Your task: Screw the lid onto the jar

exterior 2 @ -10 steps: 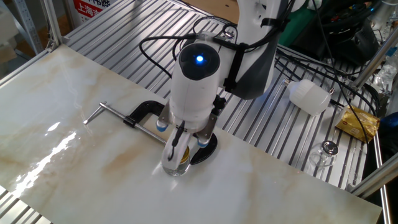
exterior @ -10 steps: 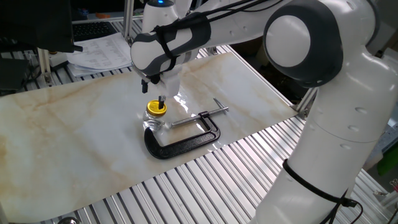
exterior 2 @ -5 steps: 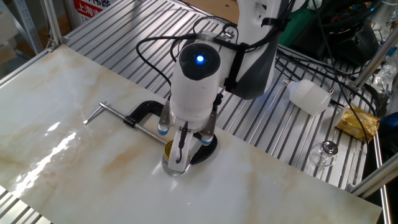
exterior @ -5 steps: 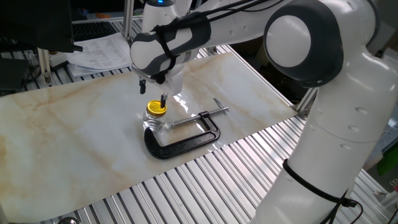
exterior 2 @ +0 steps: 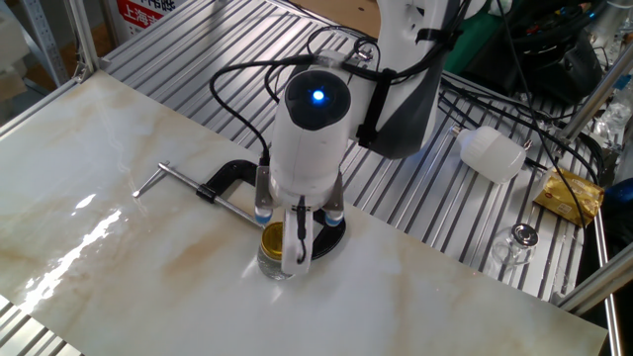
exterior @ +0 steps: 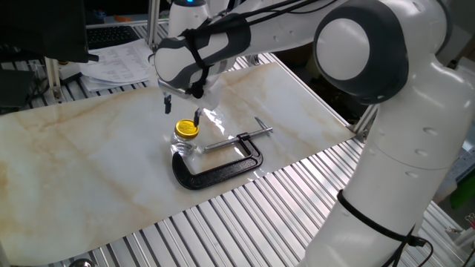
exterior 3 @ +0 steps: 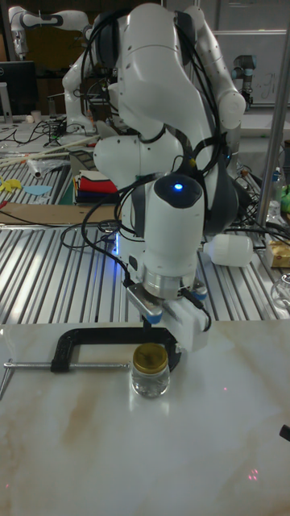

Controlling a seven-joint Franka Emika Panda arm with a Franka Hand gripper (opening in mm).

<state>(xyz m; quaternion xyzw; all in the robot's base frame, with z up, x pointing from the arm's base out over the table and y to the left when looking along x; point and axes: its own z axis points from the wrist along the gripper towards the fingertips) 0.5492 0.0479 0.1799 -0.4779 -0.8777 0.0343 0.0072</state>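
Observation:
The jar (exterior: 185, 144) is small, clear glass, and stands upright on the marble tabletop (exterior: 89, 156), touching the open side of a black C-clamp (exterior: 223, 160). The yellow lid (exterior: 186, 129) sits on the jar's mouth; it also shows in the other fixed view as the lid (exterior 2: 274, 237) on the jar (exterior 2: 276, 262), and in the tall view as the lid (exterior 3: 151, 357). My gripper (exterior: 182, 111) hovers just above the lid, open. Its fingers stand apart on either side, a little above the cap, and hold nothing.
The C-clamp (exterior 2: 223, 178) with its silver screw lies beside the jar. Off the marble, on metal slats, are a white plastic bottle (exterior 2: 492, 151), a small glass (exterior 2: 516, 242) and a yellow packet (exterior 2: 572, 195). Papers (exterior: 119, 59) lie beyond the far edge.
The gripper has turned about its vertical axis and stayed at the same height. Its fingers have stayed apart. Jar, lid and clamp have stayed in place.

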